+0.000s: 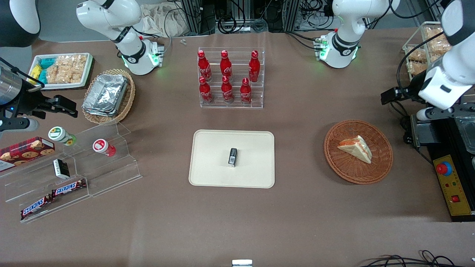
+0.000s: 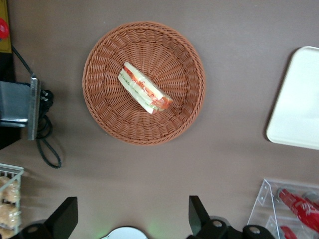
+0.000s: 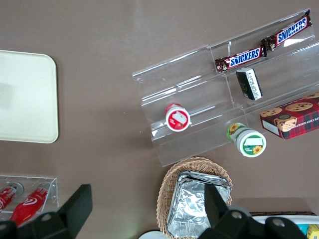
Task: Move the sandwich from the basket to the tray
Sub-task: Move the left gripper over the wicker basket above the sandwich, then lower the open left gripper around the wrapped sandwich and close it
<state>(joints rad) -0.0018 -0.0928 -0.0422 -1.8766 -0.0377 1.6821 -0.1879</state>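
Observation:
The sandwich (image 1: 355, 147) (image 2: 144, 88), a pale wedge with an orange-red and green stripe, lies in the round reddish-brown basket (image 1: 358, 175) (image 2: 112, 122) toward the working arm's end of the table. The cream tray (image 1: 211, 167) (image 2: 299, 99) lies mid-table, beside the basket, with a small black packet (image 1: 232, 157) standing on it. My left gripper (image 1: 390, 97) (image 2: 132, 211) hangs high over the table, farther from the front camera than the basket and apart from it. Its fingers (image 2: 198, 213) are spread wide with nothing between them.
A clear rack of red cola bottles (image 1: 231, 79) stands farther back than the tray. A black unit with a yellow panel and red button (image 1: 451, 183) borders the basket at the working arm's end. A tan basket of foil trays (image 1: 107, 94) and clear snack shelves (image 1: 74, 174) sit toward the parked arm's end.

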